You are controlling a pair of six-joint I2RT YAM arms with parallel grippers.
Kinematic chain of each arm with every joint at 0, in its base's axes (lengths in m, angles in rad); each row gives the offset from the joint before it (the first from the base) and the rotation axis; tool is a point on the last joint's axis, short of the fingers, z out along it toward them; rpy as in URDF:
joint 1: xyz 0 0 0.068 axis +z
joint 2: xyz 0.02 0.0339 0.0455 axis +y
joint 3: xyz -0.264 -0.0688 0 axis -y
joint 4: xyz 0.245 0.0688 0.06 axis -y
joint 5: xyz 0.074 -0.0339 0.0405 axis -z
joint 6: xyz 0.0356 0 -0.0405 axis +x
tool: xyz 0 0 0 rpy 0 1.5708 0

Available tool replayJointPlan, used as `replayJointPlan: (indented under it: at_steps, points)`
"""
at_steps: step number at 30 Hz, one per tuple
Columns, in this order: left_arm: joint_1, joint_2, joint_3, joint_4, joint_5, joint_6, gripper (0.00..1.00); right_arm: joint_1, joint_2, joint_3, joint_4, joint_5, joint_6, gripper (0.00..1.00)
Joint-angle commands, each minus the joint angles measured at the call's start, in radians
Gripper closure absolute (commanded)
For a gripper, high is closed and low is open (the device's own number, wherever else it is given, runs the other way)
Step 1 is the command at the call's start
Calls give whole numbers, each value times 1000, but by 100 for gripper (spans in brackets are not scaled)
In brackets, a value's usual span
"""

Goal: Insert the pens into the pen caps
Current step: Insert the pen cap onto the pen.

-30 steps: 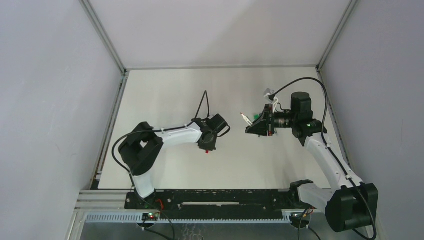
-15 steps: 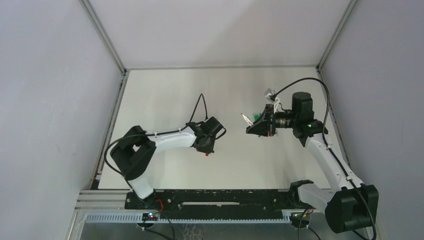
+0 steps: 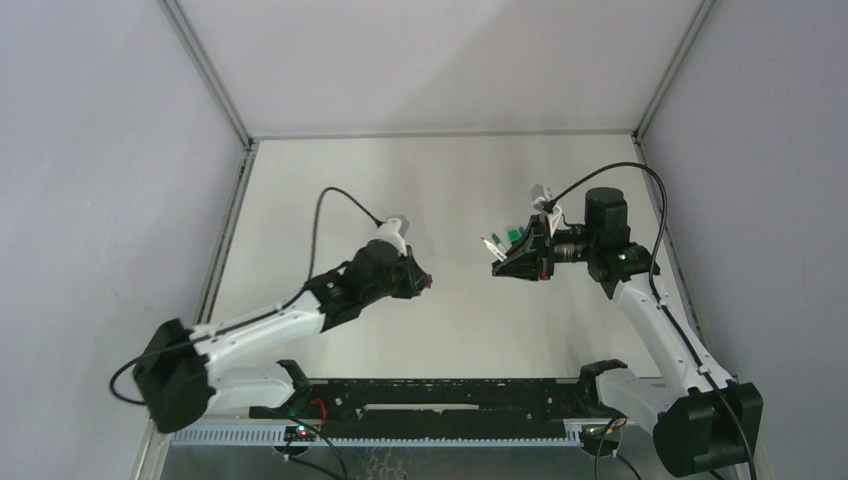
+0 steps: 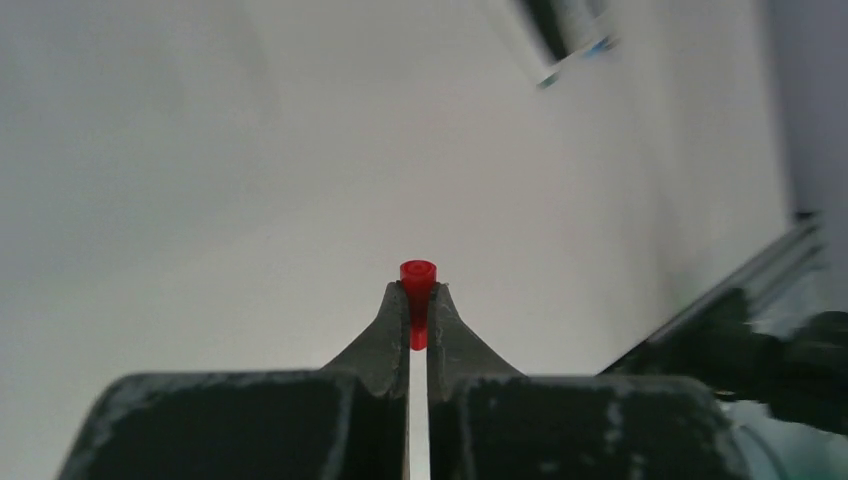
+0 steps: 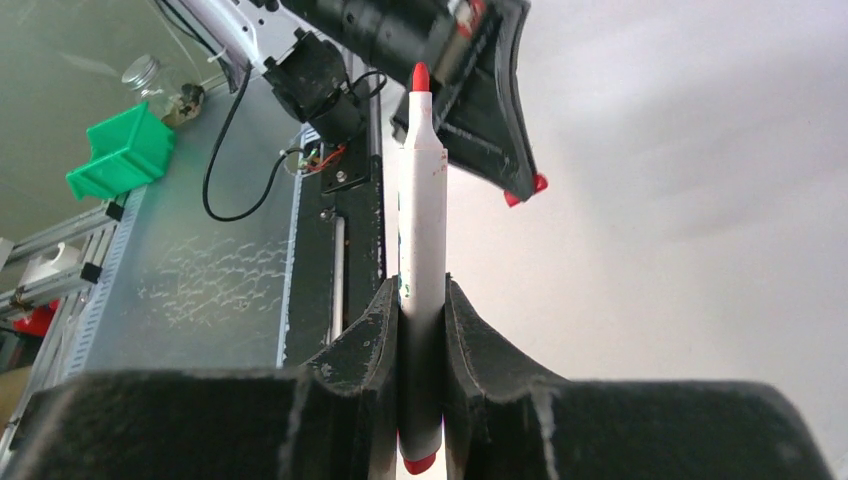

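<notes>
- Reference: I give every position relative to the table (image 3: 400,180).
- Left gripper (image 3: 422,283), position: it sits over the middle of the table, slightly left of centre. Its arm stretches out low from the table's near left corner.
- Left gripper, state: in the left wrist view the left gripper (image 4: 418,295) has both fingers pressed together on a red cap (image 4: 418,272). Only a thin slit shows between the finger bodies.
- Red cap, position: it is pinched at the very fingertips, with its round open mouth facing away from the wrist. It is clear of the table surface. From above, the red cap (image 3: 428,285) shows as a small dot at the gripper's tip.
- Right gripper (image 3: 498,258), position: it sits over the table, right of centre, and points toward the table's left side.
- Right gripper, state: in the right wrist view the right gripper (image 5: 422,292) is clamped on a pen (image 5: 422,200), with a finger bearing on each side of the barrel.
- Pen, position: it has a white barrel and is gripped on its rear half. The red butt lies between the finger bases, and the bare red tip sticks out well ahead of the fingertips.
- Alignment: in the right wrist view the pen tip overlaps the dark body of the left gripper (image 5: 480,90). From above, bare table shows between the two grippers, so pen and cap are apart.
- Surroundings: a green bin (image 5: 120,150) and a glass jar (image 5: 145,75) stand beyond the table's near edge.
</notes>
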Motion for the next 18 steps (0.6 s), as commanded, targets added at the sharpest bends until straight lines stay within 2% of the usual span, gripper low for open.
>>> replayJointPlan:
  at_steps: [1,6,9,13,18]
  points:
    - [-4,-198,-139,386,-47,-77,100,19,-39,38,-23,-57,-79,100]
    - [-8,-368,-330,801,-71,-160,100,38,-36,37,-26,-70,-96,100]
    - [-15,-393,-367,942,-86,-172,100,61,-28,37,-32,-66,-105,100]
    - [-35,-380,-366,1039,-120,-181,100,96,-23,25,-1,-35,-82,100]
    - [-89,-336,-316,1065,-214,-162,100,116,-20,-1,79,72,9,100]
